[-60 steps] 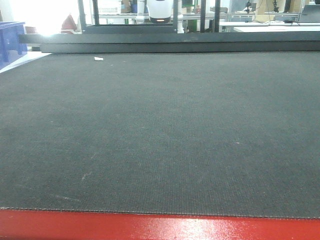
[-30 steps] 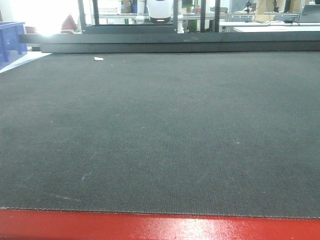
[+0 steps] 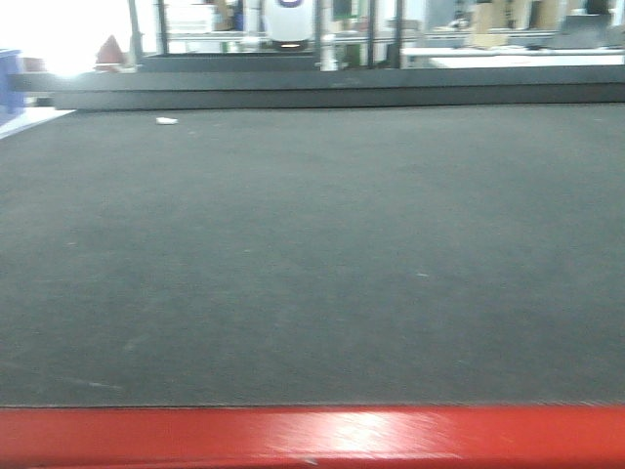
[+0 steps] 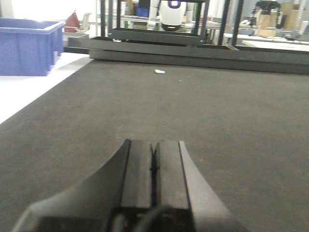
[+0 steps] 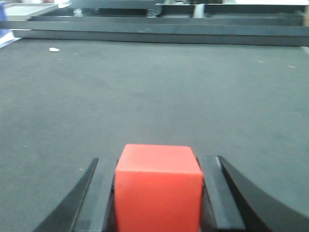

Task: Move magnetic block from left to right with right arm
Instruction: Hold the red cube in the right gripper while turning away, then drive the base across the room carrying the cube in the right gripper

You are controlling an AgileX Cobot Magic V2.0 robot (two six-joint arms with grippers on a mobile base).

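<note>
Right tool (image 5: 158,195) clamps magnetic block (image 5: 158,183), level over mat (image 5: 145,87) — left tool (image 4: 153,151) closed, empty.

Colours: magnetic block (image 5: 158,186) plain bright red; mat (image 3: 312,254) dark grey, fine woven texture; table edge (image 3: 312,435), 6 o'clock, glossy red; bin (image 4: 29,46), 10 o'clock, blue; scrap (image 4: 159,71), 12 o'clock, white.

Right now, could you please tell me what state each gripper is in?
The left gripper is closed and holds nothing.
The right gripper is closed on the red block.
</note>
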